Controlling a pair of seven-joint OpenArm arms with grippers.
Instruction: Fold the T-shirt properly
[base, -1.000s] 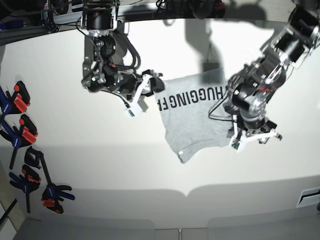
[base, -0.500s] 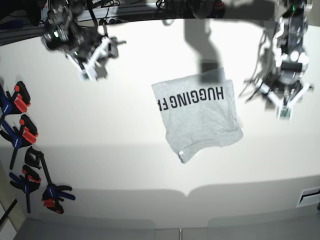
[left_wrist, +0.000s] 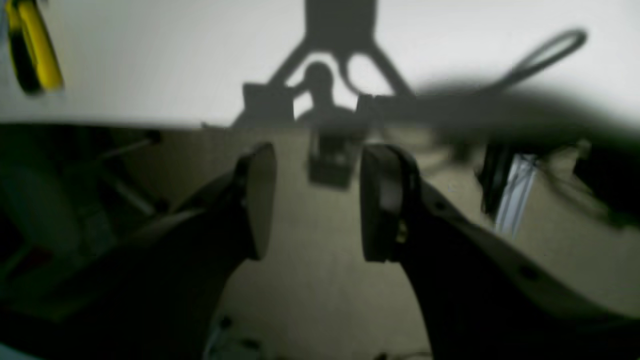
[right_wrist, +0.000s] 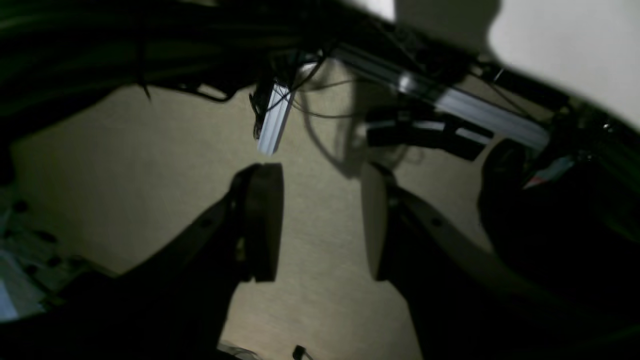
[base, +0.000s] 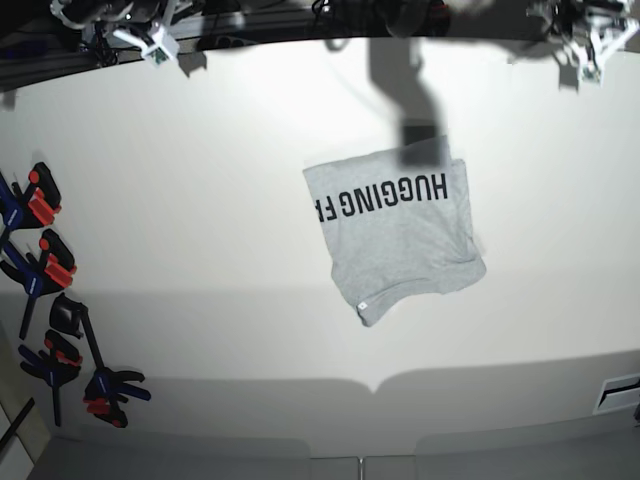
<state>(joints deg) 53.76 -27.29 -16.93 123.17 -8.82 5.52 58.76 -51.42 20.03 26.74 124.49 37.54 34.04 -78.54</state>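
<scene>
Lying folded into a compact, slightly skewed rectangle, the T-shirt (base: 398, 232) sits a little right of the middle of the white table (base: 200, 220), its black block lettering face up along the far edge and a small tag at the near corner. Its long axis runs from far to near, tilted so the near end swings rightward, and a loose flap bulges at the near right corner. Both arms are parked well apart from it at the far edge: the left gripper (base: 590, 45) at the far right corner, the right gripper (base: 150, 38) at the far left. The shirt lies nearer the left gripper, toward the near side and to the left of it, so any further tidying would probably fall to that arm. The base view alone shows the shirt. The left wrist view shows only the left gripper (left_wrist: 317, 200) with its fingers spread and nothing between them, pointed past the table edge; the right wrist view shows the right gripper (right_wrist: 320, 220) likewise spread and empty, aimed at cables and framing behind the table. A row of clamps (base: 50, 300) lies along the left edge.
</scene>
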